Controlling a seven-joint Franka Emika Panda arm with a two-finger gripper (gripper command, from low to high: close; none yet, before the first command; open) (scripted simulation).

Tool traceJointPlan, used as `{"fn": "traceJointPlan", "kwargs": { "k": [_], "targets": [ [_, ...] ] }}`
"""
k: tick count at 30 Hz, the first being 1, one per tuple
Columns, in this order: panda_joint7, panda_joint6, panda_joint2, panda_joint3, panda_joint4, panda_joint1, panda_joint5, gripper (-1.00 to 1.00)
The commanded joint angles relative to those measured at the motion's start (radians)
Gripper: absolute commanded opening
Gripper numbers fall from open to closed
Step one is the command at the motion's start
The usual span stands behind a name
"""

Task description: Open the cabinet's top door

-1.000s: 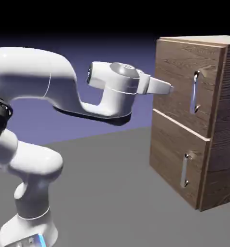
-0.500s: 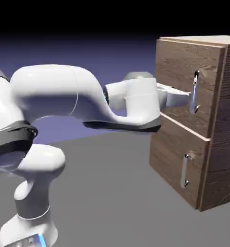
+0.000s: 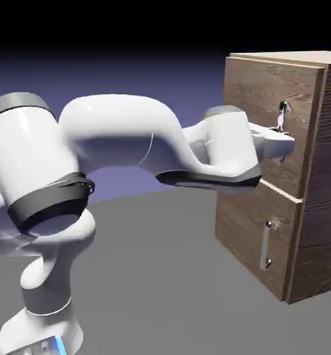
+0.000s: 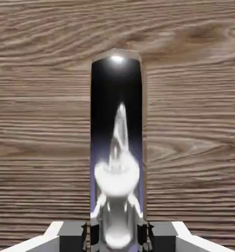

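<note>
Blue-violet backdrop fading to black sits behind a grey worktop (image 3: pixel 161 277), on which the cabinet (image 3: pixel 313 229) stands at about three o'clock in the exterior view. Its top door (image 3: pixel 255 104), the taller upper wood-grain panel, looks flush with the carcass and not yet opened. The white arm (image 3: pixel 126 139) reaches across toward three o'clock, and the gripper (image 3: pixel 282 142) sits over the long silver handle (image 3: pixel 282 114), covering most of it. In the hand view the handle (image 4: pixel 117 147) runs from six toward twelve o'clock as a shiny dark bar, with the two grey fingertips (image 4: pixel 70 235) flanking its base. The jaws stand to either side of the bar, close to it; whether they already press on it cannot be told. The door reads as rigid and hinged, likely moderately heavy, so it should swing rather than flex. The polished metal bar may be slippery; a firm hold around its middle seems the sensible place before pulling outward.
</note>
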Motion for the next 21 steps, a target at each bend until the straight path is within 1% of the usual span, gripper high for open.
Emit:
{"fn": "traceJointPlan", "kwargs": {
  "k": [1, 11, 21],
  "targets": [
    [-0.002, -0.024, 0.005, 0.033, -0.029, -0.036, 0.025, -1.00],
    [0.000, -0.201, 0.043, 0.389, -0.252, -0.380, 0.267, -1.00],
    [0.001, -0.299, 0.034, 0.751, -0.383, -0.669, 0.529, -1.00]
  ]
}}
